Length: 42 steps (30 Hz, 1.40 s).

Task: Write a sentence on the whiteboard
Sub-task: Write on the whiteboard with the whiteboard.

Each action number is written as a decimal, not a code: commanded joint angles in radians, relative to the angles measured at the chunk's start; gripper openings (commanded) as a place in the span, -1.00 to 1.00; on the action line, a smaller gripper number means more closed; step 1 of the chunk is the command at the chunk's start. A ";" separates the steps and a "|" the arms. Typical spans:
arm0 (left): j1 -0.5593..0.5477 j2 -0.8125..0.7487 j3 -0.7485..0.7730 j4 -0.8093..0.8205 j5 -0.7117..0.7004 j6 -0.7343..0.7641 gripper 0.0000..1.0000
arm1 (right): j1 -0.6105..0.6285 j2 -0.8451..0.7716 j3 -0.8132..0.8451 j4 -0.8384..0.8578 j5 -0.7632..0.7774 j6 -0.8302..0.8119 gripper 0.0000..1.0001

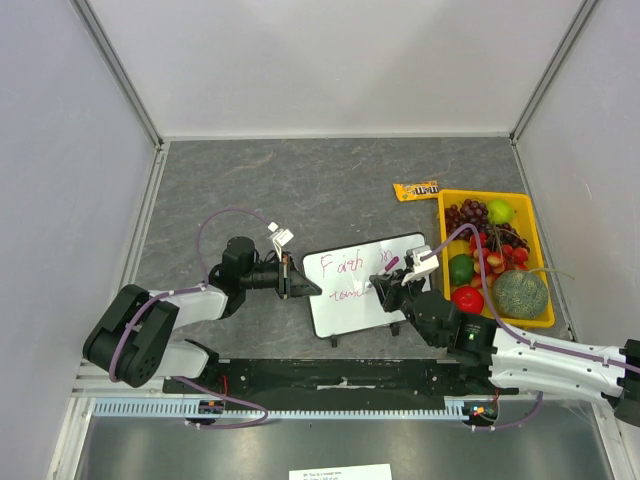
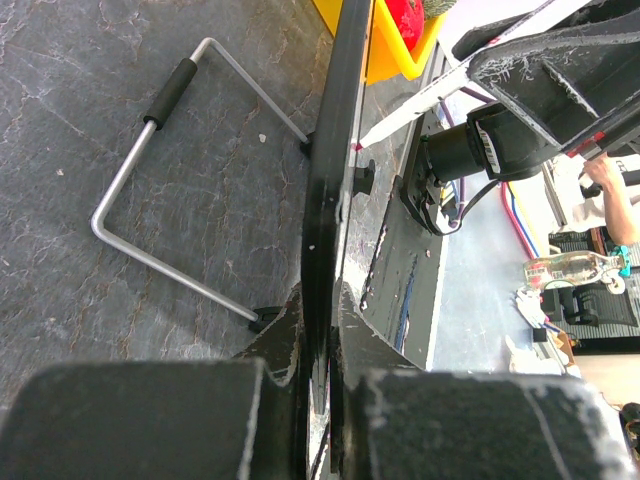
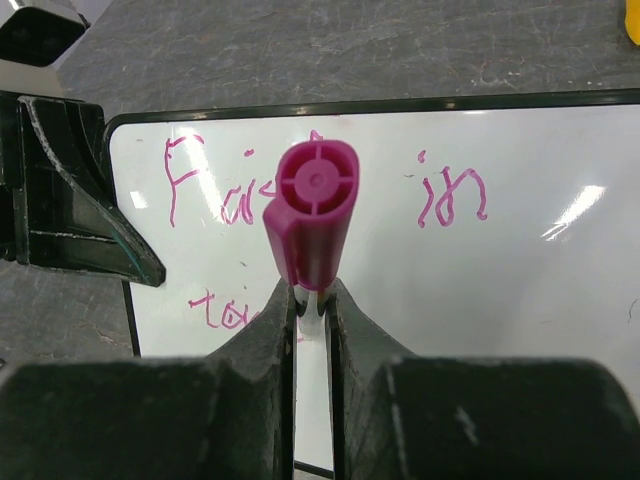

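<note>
The left fingers (image 1: pixel 298 284) are clenched on the left edge of the whiteboard (image 1: pixel 350 312), which stands mid-way across the table (image 1: pixel 250 180) and shows only edge-on in the left wrist view. The sentence (image 3: pixel 200 190) reads "Fa… in". The pink marker (image 3: pixel 313 215), gripped by the right fingers (image 3: pixel 255 390), hides the middle letters and its own tip. A second line is cut off behind them. A yellow tray (image 1: pixel 482 194) lies rightmost.

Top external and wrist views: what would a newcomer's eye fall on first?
The whiteboard at the table's centre bears pink lettering, "Faith in" plus a started second line. The right fingers pinch a magenta marker over it, while the left fingers clamp the board's left edge. A yellow tray of fruit sits at its right.
</note>
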 commanded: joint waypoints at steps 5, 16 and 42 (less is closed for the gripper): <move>-0.007 0.023 -0.013 -0.107 -0.071 0.112 -0.96 | -0.008 0.030 0.040 0.078 0.064 -0.045 -1.00; -0.010 0.022 -0.013 -0.109 -0.071 0.112 -0.96 | -0.008 0.013 0.036 0.113 0.058 -0.038 -1.00; -0.010 0.011 -0.016 -0.109 -0.080 0.114 -0.96 | -0.153 -0.002 0.085 0.240 -0.359 -0.124 -1.00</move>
